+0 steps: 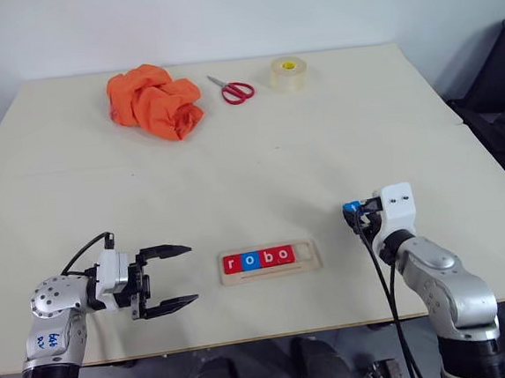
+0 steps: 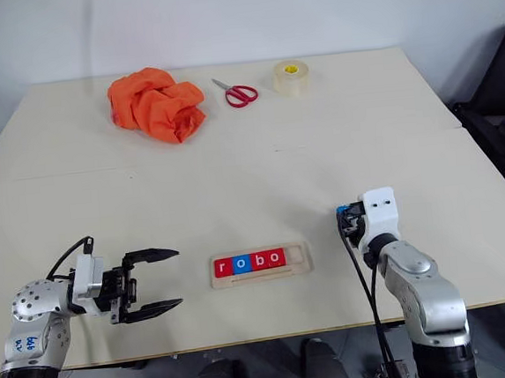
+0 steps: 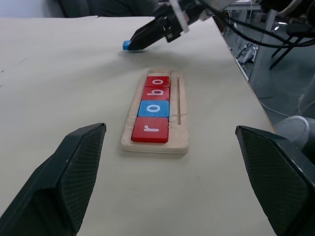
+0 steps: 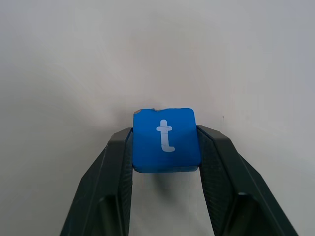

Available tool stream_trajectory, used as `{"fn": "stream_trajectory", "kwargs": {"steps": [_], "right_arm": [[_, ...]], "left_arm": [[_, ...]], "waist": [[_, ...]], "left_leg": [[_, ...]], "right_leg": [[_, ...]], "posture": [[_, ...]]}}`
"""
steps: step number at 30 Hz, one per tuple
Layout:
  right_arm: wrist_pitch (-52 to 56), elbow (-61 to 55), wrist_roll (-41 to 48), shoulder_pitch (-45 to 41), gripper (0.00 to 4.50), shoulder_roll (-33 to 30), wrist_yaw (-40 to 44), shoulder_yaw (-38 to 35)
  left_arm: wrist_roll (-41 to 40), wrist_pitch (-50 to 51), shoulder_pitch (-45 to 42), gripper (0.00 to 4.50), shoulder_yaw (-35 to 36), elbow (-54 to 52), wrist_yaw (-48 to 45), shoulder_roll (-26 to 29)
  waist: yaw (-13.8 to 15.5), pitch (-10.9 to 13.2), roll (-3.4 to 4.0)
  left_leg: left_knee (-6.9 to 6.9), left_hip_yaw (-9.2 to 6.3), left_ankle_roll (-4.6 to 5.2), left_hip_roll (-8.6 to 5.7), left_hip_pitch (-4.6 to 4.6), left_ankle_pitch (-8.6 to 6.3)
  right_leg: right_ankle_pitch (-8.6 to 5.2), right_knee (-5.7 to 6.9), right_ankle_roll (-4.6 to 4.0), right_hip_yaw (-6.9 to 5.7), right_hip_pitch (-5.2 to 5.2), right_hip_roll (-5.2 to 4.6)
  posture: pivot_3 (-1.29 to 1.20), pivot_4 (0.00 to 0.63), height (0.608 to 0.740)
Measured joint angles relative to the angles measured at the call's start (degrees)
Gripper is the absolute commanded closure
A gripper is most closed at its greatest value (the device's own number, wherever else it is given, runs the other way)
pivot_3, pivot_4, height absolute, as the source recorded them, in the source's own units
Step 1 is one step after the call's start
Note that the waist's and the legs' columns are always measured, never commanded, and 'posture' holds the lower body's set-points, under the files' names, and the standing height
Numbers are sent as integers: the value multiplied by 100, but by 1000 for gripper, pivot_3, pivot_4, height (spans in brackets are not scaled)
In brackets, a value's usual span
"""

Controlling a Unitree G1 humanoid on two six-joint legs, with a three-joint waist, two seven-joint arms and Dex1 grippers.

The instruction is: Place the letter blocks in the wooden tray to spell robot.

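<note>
Four blocks [image 1: 257,259] seated in tray [image 1: 311,260], spelling "robo" | right pincer [image 4: 165,147] clamped on t block [image 4: 165,139] | left pincer [image 1: 167,279] apart | last slot unfilled

My left gripper [image 1: 179,275] sits low at my left, pointing level toward the right — fingers spread wide, nothing between them. My right gripper [image 4: 165,147] points forward and slightly down — both fingers pressed against the blue t block [image 4: 165,139].

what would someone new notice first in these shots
The wooden tray at the table's near edge already reads "robo", its last slot bare. To its right, the right claw pinches the blue t block. At the far side lie a crumpled orange cloth, red scissors and a tape roll.
</note>
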Motion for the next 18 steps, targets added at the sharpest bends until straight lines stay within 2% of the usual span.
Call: {"fn": "stream_trajectory", "kwargs": {"steps": [4,10,18], "right_arm": [[992,-1165,348,493,3035,120,-195,-202],[1827,-1901,555,747,3035,248,-374,-283],[2076,-2030,664,744,267,175,-277,-283]], "left_arm": [[0,23,-9,0,-3,65,-47,0],[1,47,-66,0,-20,108,-62,-14],[1,47,-70,0,-69,111,-61,-84]], "waist": [[1,0,-1],[-12,-1,-1],[-8,-1,-1]], "left_leg": [[-2,-3,-1,2,0,-1],[-2,-3,-1,1,3,-1],[-2,-3,-1,-1,0,-1]], "right_leg": [[-1,-4,-1,-2,0,-1],[-7,-5,-13,-1,1,-1],[-1,-9,-3,-1,1,-1]], "posture": [[0,150,740],[0,150,740],[0,150,740]]}}
